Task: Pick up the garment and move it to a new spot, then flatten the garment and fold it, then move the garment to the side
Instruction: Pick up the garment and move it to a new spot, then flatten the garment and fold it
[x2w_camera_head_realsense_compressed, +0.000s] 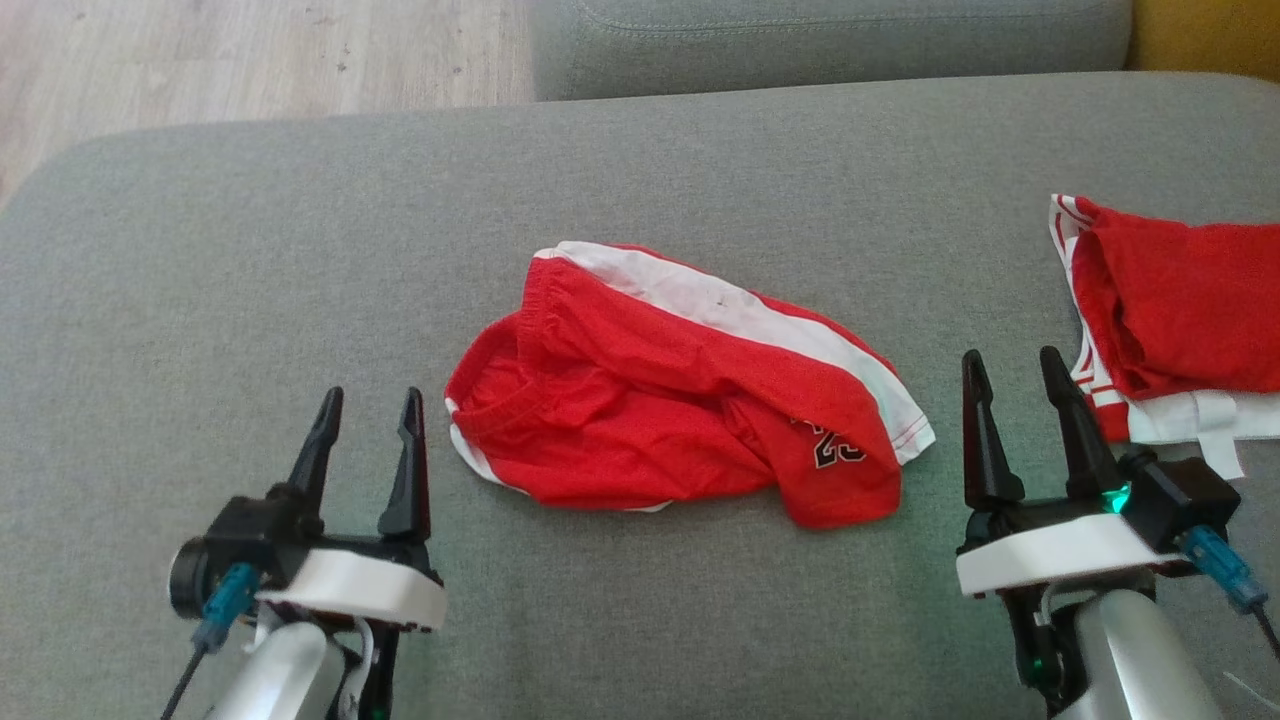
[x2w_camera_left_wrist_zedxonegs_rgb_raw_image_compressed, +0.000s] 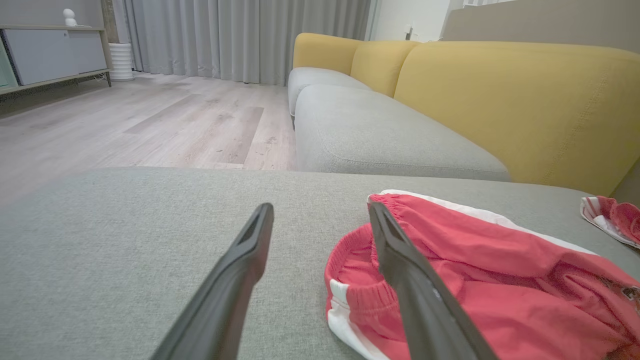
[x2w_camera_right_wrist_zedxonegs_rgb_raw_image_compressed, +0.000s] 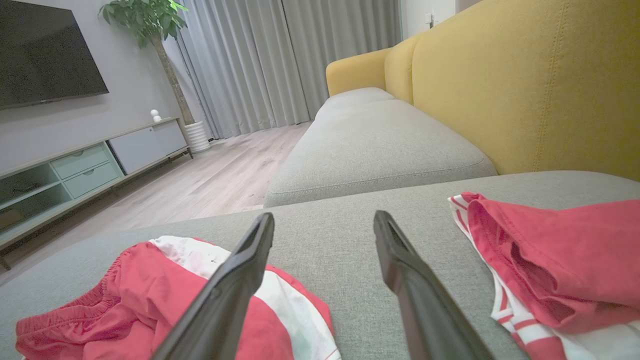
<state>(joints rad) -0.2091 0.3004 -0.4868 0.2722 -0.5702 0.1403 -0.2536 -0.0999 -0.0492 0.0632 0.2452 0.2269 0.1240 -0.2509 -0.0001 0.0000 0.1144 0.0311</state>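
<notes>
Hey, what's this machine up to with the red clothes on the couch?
A two-armed robot is facing a crumpled pair of red shorts lying on the grey sofa cushion. Its left gripper and right gripper hover open on either side of the shorts, holding nothing, so the pick-up and folding have not begun. A second red garment lies off to the right.
</notes>
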